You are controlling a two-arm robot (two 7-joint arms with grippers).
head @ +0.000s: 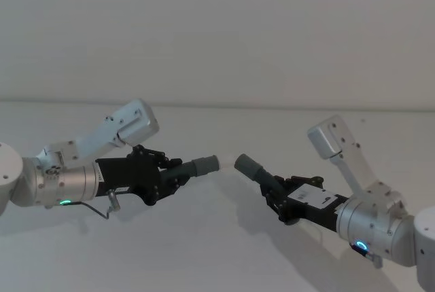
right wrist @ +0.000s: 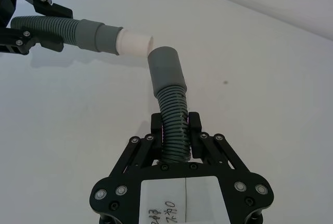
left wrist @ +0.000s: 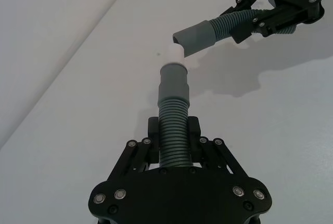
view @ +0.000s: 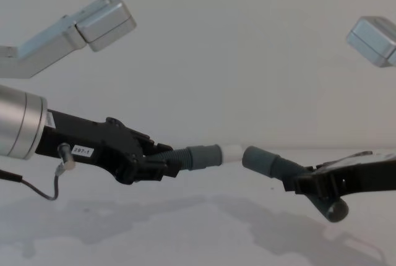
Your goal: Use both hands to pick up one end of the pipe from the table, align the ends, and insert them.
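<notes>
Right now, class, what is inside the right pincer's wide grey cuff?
Nothing visible. The white tip of the hose in the left pincer sits just outside the wide grey cuff in the right pincer. Deeper in, its wall hides the bore.

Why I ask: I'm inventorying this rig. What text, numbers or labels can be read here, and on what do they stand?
"297-1", middle digit uncertain: white tag on the left gripper.
Handwritten marks, sideways and cut off by the picture's edge, not legible: white sticker on the right gripper.
No print on the left hose or the right hose that they hold.
</notes>
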